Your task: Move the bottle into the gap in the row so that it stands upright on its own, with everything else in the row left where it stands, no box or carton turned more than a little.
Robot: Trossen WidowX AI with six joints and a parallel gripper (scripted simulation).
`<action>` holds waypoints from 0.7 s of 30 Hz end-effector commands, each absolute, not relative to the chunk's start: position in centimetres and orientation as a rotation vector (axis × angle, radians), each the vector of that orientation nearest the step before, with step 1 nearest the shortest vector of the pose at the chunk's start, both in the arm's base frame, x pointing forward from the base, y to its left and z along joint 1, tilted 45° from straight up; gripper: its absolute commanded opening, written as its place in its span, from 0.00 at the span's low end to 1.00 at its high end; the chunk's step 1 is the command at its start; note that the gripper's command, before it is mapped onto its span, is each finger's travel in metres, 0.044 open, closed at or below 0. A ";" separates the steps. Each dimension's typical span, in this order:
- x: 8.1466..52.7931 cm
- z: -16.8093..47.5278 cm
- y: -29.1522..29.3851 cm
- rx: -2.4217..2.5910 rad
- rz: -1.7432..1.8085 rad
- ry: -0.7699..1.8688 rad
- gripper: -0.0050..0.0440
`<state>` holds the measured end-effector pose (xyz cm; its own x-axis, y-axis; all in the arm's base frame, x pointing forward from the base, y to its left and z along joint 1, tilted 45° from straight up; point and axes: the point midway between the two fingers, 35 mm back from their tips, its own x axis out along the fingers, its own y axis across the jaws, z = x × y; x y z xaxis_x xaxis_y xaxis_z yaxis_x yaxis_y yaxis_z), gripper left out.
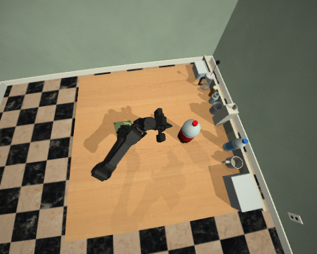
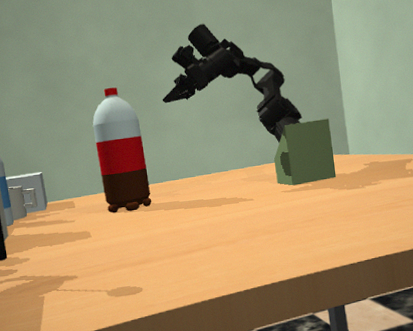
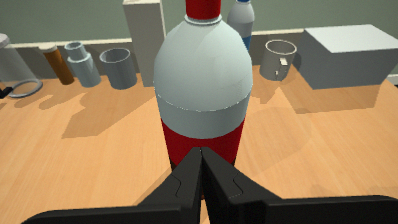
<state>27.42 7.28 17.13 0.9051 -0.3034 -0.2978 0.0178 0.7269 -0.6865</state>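
Note:
The bottle (image 1: 189,131) (image 2: 121,156) (image 3: 202,95) is a large cola bottle with a red cap and a red band. It stands upright on the wooden table, apart from the row along the wall. My gripper (image 1: 170,125) (image 2: 165,100) (image 3: 200,154) is shut on nothing. It hangs in the air beside the bottle at about shoulder height, pointing at it, with a short space between them. In the wrist view the bottle hides the gap in the row between the white carton (image 1: 225,114) (image 3: 144,40) and the blue-capped water bottle (image 1: 236,144) (image 3: 242,20).
The row along the wall also holds a grey box (image 1: 246,191) (image 3: 345,55), a mug (image 1: 235,162) (image 3: 278,59), grey cups (image 1: 216,107) (image 3: 119,67), a brown bottle (image 3: 56,62) and a French press (image 1: 209,76). A green block (image 1: 121,125) (image 2: 307,152) stands by the arm's base.

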 end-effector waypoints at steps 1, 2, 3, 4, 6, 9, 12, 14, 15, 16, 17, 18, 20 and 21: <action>27.4 16.7 6.7 -0.741 -0.183 0.408 0.00; 27.5 16.6 6.6 -0.741 -0.183 0.408 0.00; 27.5 16.5 6.5 -0.741 -0.183 0.407 0.00; 27.5 16.4 6.4 -0.741 -0.183 0.407 0.00; 27.4 16.2 6.1 -0.741 -0.183 0.406 0.00; 27.4 15.8 5.8 -0.742 -0.183 0.405 0.00; 27.4 15.7 5.7 -0.742 -0.183 0.404 0.00; 27.4 15.5 5.4 -0.742 -0.183 0.403 0.00; 27.4 15.4 5.3 -0.742 -0.183 0.402 0.00; 27.4 15.3 5.2 -0.743 -0.183 0.401 0.00; 27.4 15.2 5.1 -0.743 -0.183 0.401 0.00; 27.4 15.1 4.9 -0.743 -0.183 0.400 0.00; 27.3 14.8 4.7 -0.744 -0.184 0.398 0.00; 27.3 14.7 4.6 -0.744 -0.184 0.397 0.00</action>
<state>27.34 5.00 14.99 0.9080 -0.3013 -0.2913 0.0198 0.7251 -0.6884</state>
